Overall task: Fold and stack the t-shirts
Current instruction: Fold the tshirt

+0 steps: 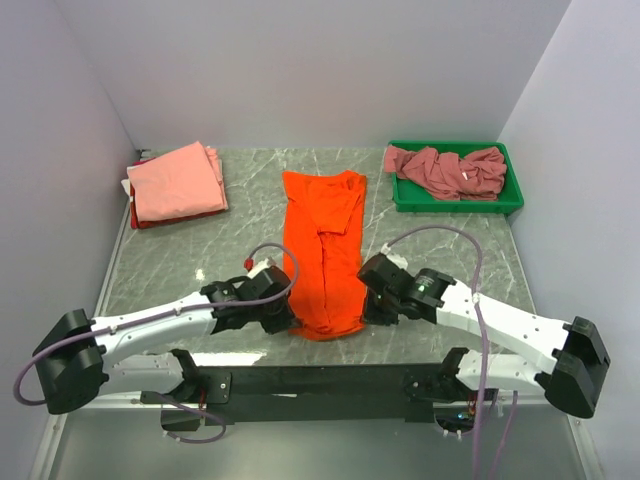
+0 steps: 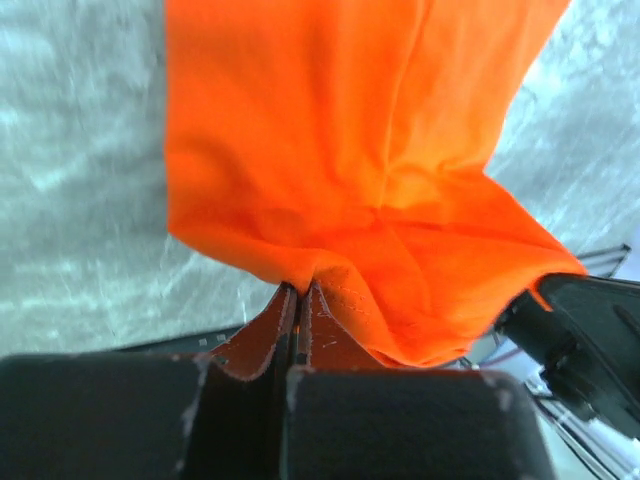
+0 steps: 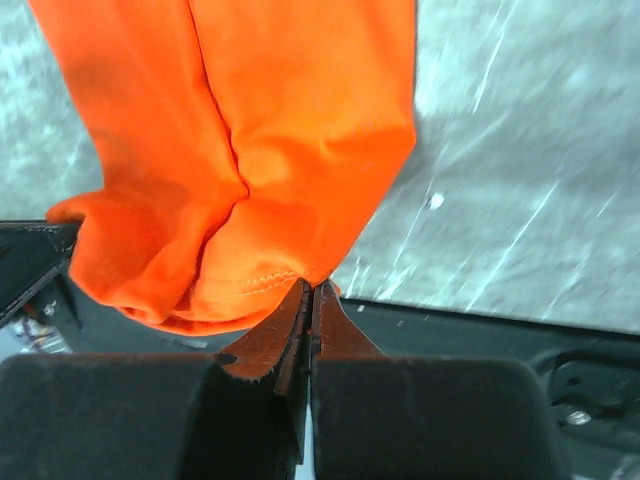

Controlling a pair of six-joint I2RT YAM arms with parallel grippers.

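Top external: your left hand (image 1: 289, 321) and right hand (image 1: 367, 312) clamp the near hem of the orange t-shirt (image 1: 322, 245). Its length runs straight ahead of them.

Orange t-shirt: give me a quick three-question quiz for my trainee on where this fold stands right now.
1. True or false: the left gripper and the right gripper are each shut on the near hem of the orange t-shirt.
2. Where are the crumpled mauve shirts? A: in the green bin. B: hanging from the right gripper. C: under the orange t-shirt.
3. What colour is the top shirt of the folded stack at far left?

Key: 1 true. 2 A. 3 salmon-pink.
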